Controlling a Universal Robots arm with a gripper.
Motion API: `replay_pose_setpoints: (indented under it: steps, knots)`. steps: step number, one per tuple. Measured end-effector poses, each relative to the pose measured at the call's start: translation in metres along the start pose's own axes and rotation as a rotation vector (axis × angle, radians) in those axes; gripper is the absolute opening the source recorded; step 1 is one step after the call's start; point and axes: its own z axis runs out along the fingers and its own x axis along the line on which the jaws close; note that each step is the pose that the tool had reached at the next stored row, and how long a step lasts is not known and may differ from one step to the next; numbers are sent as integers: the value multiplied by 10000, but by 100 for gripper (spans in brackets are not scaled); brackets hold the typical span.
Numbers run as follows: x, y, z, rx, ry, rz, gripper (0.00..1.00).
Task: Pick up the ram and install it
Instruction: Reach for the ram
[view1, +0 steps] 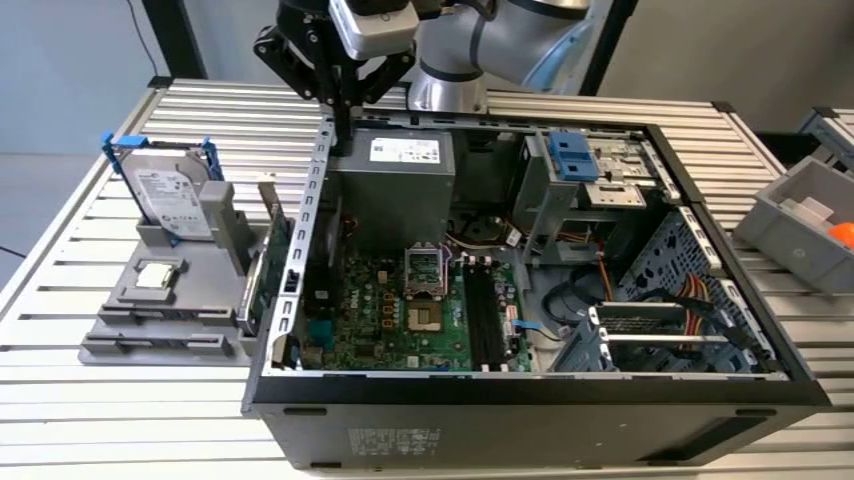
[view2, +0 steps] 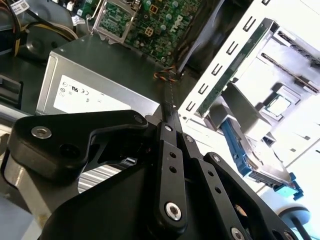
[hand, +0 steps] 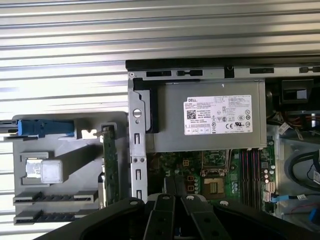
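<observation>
Seemingly installed: the ram (view1: 276, 265) is gone from the grey holder (view1: 160, 345) on the desk (view1: 47, 290), just beside the computer case (view1: 534, 410) wall, so both pick and install are looking done. The claw (view1: 343, 135) is hanging over the case's back corner above the power supply (view1: 394, 185), pointing down, fingers pressed together and pinching nothing, well apart from the ram.
</observation>
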Motion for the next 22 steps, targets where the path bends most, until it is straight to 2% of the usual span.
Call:
replay_pose_setpoints:
  steps: [8, 14, 17, 19, 20, 22]
  knots:
    - [51, -4, -1, 0, 8, 2, 0]
    - [115, -8, -1, 1, 14, 1, 0]
    - [142, -10, -1, 1, 42, 3, 0]
    - [159, -11, -2, 8, 110, 5, 0]
    - [167, -12, -2, 8, 125, 5, 0]
    - [186, -14, -3, 10, 133, -9, 0]
